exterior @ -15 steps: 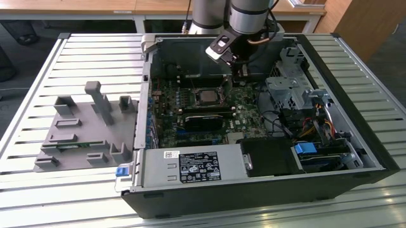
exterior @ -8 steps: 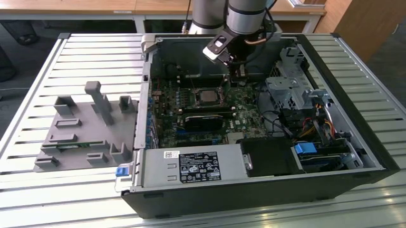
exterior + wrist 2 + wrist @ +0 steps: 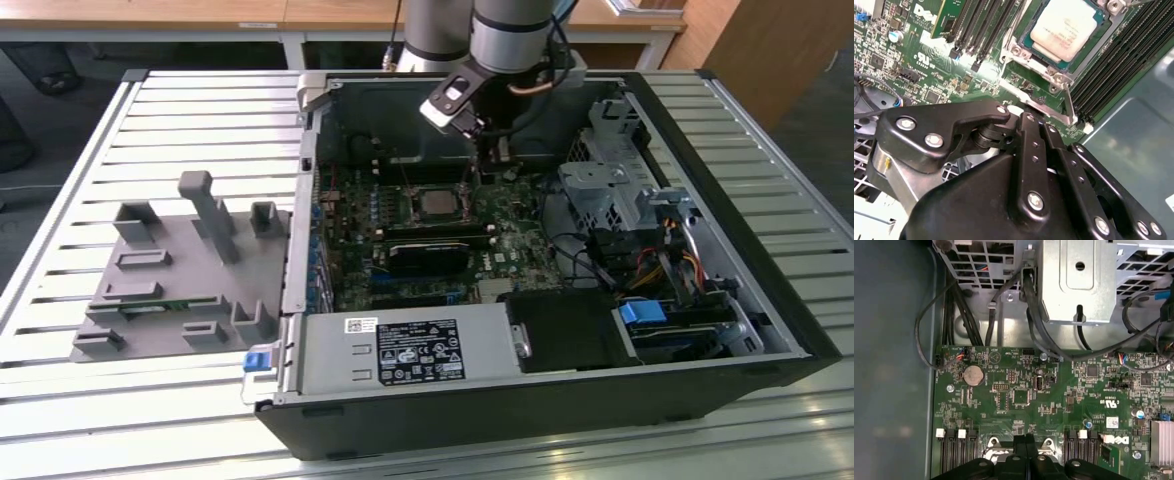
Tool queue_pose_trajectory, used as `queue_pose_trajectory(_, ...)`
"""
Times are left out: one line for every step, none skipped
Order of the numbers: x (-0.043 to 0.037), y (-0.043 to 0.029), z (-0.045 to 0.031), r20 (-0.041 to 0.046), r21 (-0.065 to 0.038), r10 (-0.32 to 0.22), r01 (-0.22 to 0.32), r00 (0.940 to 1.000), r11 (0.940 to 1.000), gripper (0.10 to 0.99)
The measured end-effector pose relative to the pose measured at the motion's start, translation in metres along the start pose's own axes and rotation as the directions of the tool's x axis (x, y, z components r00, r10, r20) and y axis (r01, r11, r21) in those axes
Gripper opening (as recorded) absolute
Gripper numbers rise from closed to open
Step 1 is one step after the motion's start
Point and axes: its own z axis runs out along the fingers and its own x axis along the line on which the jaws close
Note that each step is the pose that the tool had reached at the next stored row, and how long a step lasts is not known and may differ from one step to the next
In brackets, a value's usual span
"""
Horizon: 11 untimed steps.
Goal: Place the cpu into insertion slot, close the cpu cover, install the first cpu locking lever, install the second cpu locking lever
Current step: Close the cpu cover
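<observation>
One gripper (image 3: pixel 1026 439), fingers (image 3: pixel 1020 441) pressed together, low over the motherboard (image 3: pixel 1019 390) just beside the insertion slot (image 3: pixel 1054 75), cpu (image 3: pixel 1064 27) seated inside, cpu cover (image 3: pixel 1105 21) standing open beside it.

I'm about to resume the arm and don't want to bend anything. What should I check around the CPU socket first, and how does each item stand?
1. cpu lying in the insertion slot: ok.
2. cpu cover down around the chip: not ok, it stands open by the gripper, as the second wrist view shows.
3. Locking lever beside the socket latched: cannot tell.
4. gripper beside the socket, off the chip: ok.
5. Black cables away from the socket, toward the exterior view's right: ok.
</observation>
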Motion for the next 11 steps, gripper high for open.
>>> queue_pose_trajectory(0.0000,-0.0006,0.0002,0.0000,0.000,0.000,0.000,1.0000,1.0000,0.106)
queue_pose_trajectory(0.0000,-0.0011,0.0003,0.0000,0.000,0.000,0.000,1.0000,1.0000,0.106)
queue_pose_trajectory(0.0000,-0.0014,0.0006,-0.0002,0.000,0.000,0.000,1.0000,1.0000,0.106)
queue_pose_trajectory(0.0001,-0.0017,0.0009,-0.0003,0.000,0.000,0.000,1.0000,1.0000,0.106)
queue_pose_trajectory(0.0001,-0.0018,0.0011,-0.0002,0.000,0.000,0.000,1.0000,1.0000,0.106)
queue_pose_trajectory(0.0001,-0.0022,0.0013,-0.0002,0.000,0.000,0.000,1.0000,1.0000,0.106)
queue_pose_trajectory(0.0001,-0.0030,0.0015,-0.0002,0.000,0.000,0.000,1.0000,1.0000,0.106)
queue_pose_trajectory(0.0001,-0.0038,0.0018,-0.0003,0.000,0.000,0.000,1.0000,1.0000,0.106)
queue_pose_trajectory(0.0001,-0.0045,0.0021,-0.0004,0.000,0.000,0.000,1.0000,1.0000,0.106)
queue_pose_trajectory(0.0001,-0.0052,0.0024,-0.0003,0.000,0.000,0.000,1.0000,1.0000,0.106)
queue_pose_trajectory(0.0001,-0.0061,0.0027,-0.0002,0.000,0.000,0.000,1.0000,1.0000,0.106)
